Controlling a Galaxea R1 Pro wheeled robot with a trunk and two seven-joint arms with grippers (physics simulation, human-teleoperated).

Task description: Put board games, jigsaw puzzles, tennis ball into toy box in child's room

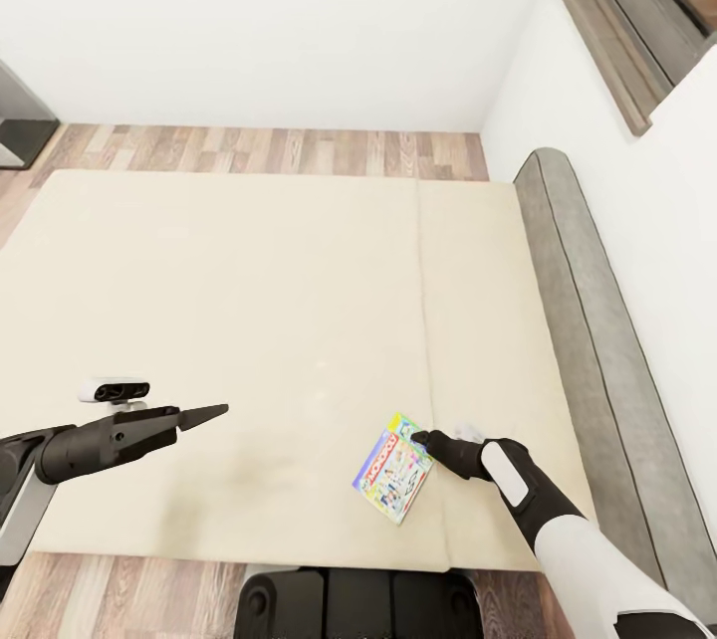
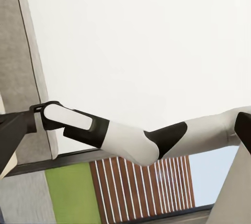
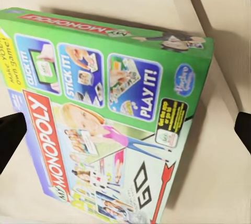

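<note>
Your right gripper (image 1: 422, 441) is spread wide with the board game (image 1: 392, 466) lying flat on the bed (image 1: 249, 301) between its fingers, so closing off-centre could push the thin box away.

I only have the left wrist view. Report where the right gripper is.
Observer: In the head view, the right gripper is at one edge of a board game lying on the bed.
Operator: Give me its jaw state.
Observer: In the right wrist view it is open, with the fingers spread and the game beyond them.
Operator: Now place my left gripper.
Observer: In the head view, the left gripper hovers over the bed, well apart from the game.
</note>
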